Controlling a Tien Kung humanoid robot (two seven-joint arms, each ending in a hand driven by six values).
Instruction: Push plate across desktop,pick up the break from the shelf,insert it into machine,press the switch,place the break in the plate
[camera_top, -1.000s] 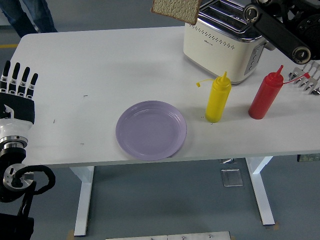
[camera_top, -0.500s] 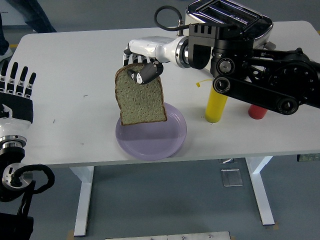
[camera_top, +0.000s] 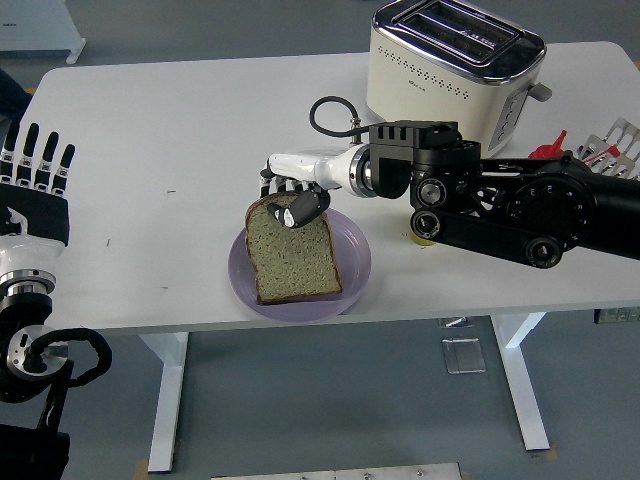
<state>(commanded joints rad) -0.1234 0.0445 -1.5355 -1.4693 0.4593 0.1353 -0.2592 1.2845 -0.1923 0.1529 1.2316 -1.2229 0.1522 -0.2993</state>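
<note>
The right hand (camera_top: 292, 200) grips the top edge of the bread slice (camera_top: 291, 254) between thumb and fingers. The slice is tilted steeply over the purple plate (camera_top: 355, 271), its long axis running from the hand toward the table's near edge, crusted top pointing away. The left hand (camera_top: 35, 175) rests at the left edge, 4 fingers straight.

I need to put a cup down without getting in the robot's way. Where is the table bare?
Bare: the wide stretch between the left hand and the plate, and the far-left table beside the toaster. Crowded: the right side, where the right hand holds the bread on the plate, near the red bottle.
</note>
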